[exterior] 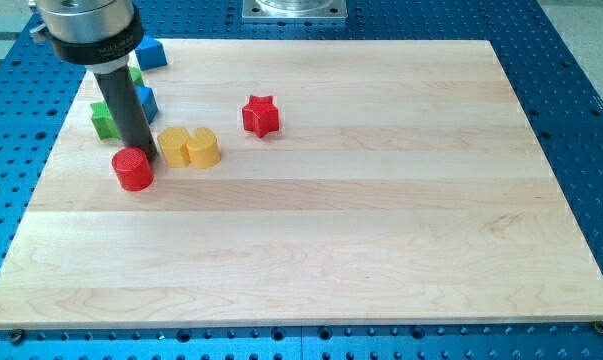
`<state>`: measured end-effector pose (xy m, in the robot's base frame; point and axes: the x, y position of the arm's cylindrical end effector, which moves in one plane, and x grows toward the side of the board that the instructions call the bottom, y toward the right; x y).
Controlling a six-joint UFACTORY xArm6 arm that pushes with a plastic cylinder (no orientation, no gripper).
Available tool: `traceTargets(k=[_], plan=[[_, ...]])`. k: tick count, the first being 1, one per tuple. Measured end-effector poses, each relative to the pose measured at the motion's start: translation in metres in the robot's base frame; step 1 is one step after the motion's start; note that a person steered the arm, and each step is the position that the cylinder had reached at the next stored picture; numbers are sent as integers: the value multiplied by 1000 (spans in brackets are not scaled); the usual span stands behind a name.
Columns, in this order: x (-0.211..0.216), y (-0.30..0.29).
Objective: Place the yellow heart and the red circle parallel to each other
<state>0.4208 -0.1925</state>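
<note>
The yellow heart (190, 146) lies on the wooden board at the view's upper left. The red circle (133, 168) lies just to its lower left, a small gap between them. My tip (144, 156) comes down between the two, at the red circle's upper right edge and close to the left side of the yellow hexagon that stands before the heart; whether it touches either I cannot tell.
A red star (261, 115) lies to the right of the heart. A green block (105, 120) and a blue block (146, 100) sit behind the rod, partly hidden. Another blue block (152, 54) and a green piece (135, 74) lie near the board's top left edge (61, 140).
</note>
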Motion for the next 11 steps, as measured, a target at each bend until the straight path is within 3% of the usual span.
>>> traceTargets(k=[1, 3, 5, 7, 10, 11], plan=[[1, -26], [48, -44], [42, 48], [-40, 126], [8, 109], [41, 78]])
